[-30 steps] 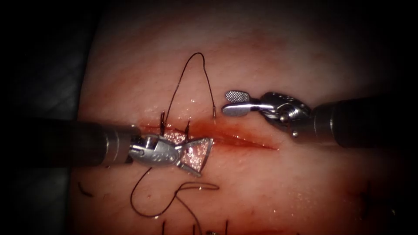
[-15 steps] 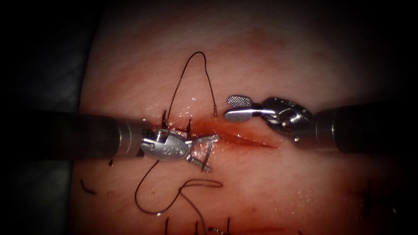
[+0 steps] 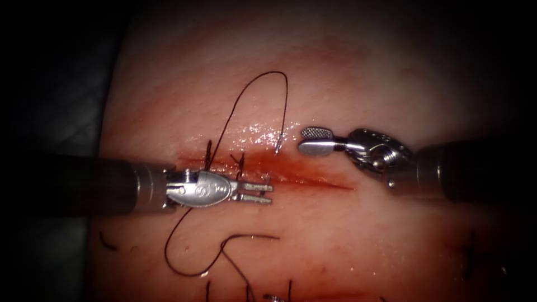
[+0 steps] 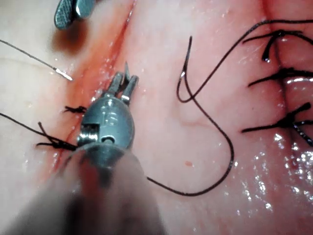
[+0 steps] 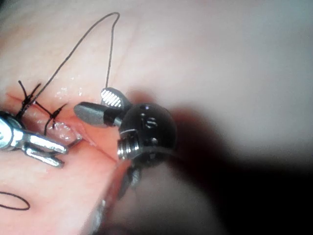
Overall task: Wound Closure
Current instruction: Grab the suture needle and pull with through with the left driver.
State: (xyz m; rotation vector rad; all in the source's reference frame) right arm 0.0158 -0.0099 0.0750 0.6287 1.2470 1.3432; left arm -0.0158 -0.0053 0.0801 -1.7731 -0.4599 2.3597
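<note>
The cut point(image 3: 319, 180) runs across the tissue point(image 3: 335, 72). My left tool point(image 3: 269, 193) lies along the cut's near lip, left of the middle. Its jaws are shut on a thin metal point point(image 4: 126, 66) that looks like the needle's tip coming out of the cut. A shiny end point(image 3: 277, 147) stands in the far lip, and the thread point(image 3: 274, 74) arches up from it and back down to the knots. My right tool point(image 3: 305, 140) hovers just right of that shiny end with its jaws open, holding nothing. The right wrist view shows both tools, right point(image 5: 90, 103) and left point(image 5: 58, 152).
Two tied stitches point(image 3: 208, 154) with short cut ends close the cut's left end. A loose curl of thread point(image 3: 184, 268) lies on the near tissue below my left tool. More dark stitches point(image 4: 283, 73) cross another closed line further toward the near edge.
My left jaws went from wide open over the cut to shut. The right tool drifted a little right and its jaws narrowed. The thread arch widened and leaned right.
</note>
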